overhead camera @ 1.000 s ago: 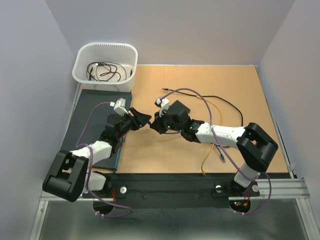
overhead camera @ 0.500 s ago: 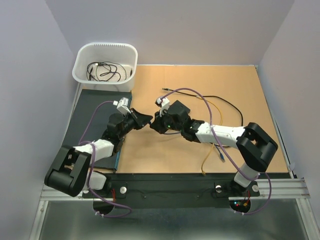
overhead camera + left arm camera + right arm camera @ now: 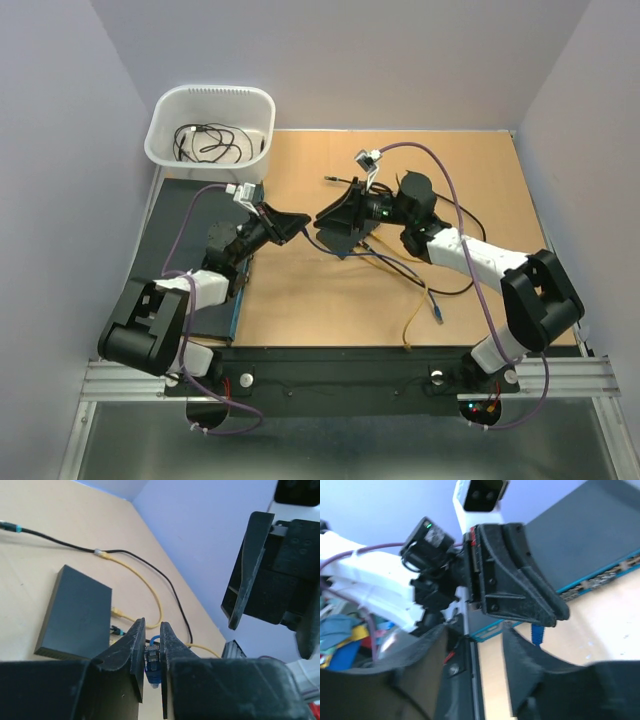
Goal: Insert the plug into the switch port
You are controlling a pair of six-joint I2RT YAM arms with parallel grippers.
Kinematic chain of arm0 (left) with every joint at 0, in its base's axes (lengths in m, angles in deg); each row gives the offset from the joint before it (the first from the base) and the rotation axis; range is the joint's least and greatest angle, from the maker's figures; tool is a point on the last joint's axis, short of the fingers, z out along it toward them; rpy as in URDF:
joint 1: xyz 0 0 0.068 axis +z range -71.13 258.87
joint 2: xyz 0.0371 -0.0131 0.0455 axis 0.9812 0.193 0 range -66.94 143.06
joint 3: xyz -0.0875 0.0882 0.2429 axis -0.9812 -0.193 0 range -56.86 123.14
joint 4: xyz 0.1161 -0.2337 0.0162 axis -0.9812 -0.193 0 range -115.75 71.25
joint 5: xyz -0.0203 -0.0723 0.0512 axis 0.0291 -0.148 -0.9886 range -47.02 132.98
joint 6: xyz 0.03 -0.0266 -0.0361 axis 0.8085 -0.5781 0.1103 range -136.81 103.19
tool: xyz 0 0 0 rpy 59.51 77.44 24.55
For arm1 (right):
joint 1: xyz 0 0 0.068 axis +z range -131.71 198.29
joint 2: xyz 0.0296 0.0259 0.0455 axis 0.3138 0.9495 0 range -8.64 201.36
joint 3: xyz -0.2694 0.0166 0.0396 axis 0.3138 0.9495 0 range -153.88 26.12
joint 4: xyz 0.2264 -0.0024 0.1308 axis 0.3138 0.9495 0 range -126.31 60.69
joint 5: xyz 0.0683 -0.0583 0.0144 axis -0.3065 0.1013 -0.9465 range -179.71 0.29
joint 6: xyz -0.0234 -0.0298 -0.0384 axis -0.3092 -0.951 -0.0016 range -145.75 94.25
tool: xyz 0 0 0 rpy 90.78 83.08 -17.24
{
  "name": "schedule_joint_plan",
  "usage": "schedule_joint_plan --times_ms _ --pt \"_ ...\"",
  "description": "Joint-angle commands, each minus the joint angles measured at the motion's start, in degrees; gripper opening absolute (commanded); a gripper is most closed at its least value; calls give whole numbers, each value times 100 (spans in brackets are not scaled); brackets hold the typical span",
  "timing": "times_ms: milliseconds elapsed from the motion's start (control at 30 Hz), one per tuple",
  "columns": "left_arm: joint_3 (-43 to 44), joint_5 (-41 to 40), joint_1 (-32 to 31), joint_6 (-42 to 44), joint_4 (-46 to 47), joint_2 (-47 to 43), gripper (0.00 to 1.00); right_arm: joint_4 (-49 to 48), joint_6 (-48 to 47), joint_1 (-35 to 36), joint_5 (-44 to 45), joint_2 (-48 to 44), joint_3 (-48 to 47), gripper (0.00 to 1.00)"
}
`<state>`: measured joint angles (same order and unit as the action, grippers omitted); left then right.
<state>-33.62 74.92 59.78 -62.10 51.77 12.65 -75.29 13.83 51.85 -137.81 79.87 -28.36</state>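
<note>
Right pincer (image 3: 328, 222) withdrawn; plug (image 3: 152, 664) clamped in left pincer (image 3: 152, 630).

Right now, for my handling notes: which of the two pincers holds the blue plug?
The left pincer: it is shut on the blue plug, while the right pincer stands open, gripping nothing.

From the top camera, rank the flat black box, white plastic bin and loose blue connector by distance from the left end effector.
1. Flat black box, just right of the left end effector.
2. White plastic bin, back left.
3. Loose blue connector, front right.
</note>
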Motion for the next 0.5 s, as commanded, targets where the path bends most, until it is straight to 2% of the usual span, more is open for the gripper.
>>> schedule_joint_plan --times_ms 0,133,467 --pt "417 707 11 -321 2176 -23 0 -804 771 -78 -929 166 113 50" --pt "523 910 19 -374 2273 -198 0 -822 771 -104 -938 316 139 49" --pt "339 813 20 -207 1755 -919 0 -918 815 -131 -912 632 -106 47"
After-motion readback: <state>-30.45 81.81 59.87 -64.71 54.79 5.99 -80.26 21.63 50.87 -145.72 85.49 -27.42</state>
